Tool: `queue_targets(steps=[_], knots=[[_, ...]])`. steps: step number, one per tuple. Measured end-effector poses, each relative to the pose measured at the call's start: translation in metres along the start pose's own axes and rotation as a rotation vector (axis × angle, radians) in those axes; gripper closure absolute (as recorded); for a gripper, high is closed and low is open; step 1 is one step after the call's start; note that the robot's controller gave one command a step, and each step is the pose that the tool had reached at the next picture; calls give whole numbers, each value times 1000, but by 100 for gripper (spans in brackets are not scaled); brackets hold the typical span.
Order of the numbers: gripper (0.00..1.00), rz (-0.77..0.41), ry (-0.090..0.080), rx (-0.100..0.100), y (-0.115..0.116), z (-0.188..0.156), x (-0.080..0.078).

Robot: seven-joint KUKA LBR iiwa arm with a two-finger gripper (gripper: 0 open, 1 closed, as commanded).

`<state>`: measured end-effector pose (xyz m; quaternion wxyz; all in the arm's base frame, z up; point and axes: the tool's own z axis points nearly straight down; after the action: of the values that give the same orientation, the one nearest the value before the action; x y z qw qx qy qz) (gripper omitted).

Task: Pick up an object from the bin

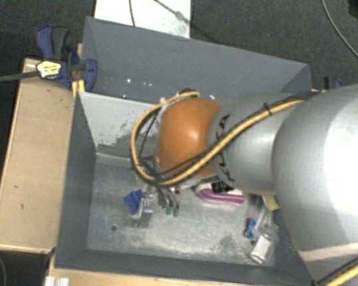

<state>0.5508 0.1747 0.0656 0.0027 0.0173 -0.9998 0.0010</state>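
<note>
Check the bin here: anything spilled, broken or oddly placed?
Nothing stands out. The gripper is low over the bin floor beside a small blue thing; a pink thing and a pale bottle-like thing lie loose further right.

The arm (323, 168) covers the bin's (82, 177) right wall and back-right corner. A pink thing (221, 195) by the back wall lies half under it, shape unclear. The blue bit (133, 200) beside the gripper (147, 215) is too small to name.
</note>
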Motion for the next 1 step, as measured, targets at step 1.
queue_targets(steps=[1], knots=[[100,1,-7,-3,4,-5,-2]])
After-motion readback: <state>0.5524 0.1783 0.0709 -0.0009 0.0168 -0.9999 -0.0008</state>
